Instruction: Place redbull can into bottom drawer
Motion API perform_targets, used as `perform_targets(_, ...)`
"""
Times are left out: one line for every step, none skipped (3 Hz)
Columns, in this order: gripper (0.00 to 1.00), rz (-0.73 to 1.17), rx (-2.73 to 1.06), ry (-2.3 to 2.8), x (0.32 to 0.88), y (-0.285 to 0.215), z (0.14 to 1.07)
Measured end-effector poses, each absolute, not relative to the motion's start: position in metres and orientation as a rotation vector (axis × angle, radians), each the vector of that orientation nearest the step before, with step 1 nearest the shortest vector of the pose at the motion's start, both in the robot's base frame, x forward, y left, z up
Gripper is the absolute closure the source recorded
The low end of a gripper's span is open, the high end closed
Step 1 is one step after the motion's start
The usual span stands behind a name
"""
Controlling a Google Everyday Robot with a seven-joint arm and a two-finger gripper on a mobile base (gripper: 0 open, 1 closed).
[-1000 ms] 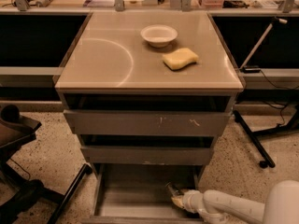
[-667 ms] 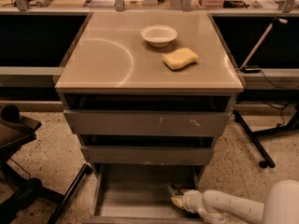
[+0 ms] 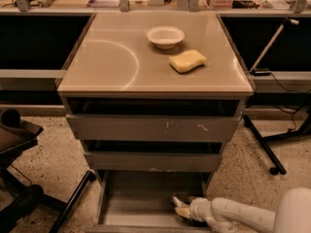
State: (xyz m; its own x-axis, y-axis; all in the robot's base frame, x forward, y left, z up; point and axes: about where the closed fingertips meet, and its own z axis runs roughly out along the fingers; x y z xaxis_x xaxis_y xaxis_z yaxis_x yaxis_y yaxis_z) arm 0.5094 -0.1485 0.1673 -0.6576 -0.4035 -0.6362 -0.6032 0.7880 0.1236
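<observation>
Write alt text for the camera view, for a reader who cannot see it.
The robot's gripper reaches into the right side of the pulled-out bottom drawer of a grey three-drawer cabinet, with something silvery, likely the redbull can, at its tip. On the cabinet top sit a white bowl and a yellow sponge.

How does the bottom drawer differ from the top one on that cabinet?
The bottom drawer is pulled far out, its floor showing; the top drawer is open only slightly. The top drawer's front has pale scuffs; the bottom drawer's front is almost out of view. The gripper reaches into the bottom drawer's right side, not the top drawer. Both are grey and wide.
</observation>
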Motion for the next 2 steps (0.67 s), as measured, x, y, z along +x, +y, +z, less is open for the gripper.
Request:
perform_targets(0.0,0.436,-0.745,2.373,0.5094,-0.1485,0.1673)
perform_targets(0.0,0.436,-0.745,2.373,0.5094,-0.1485,0.1673)
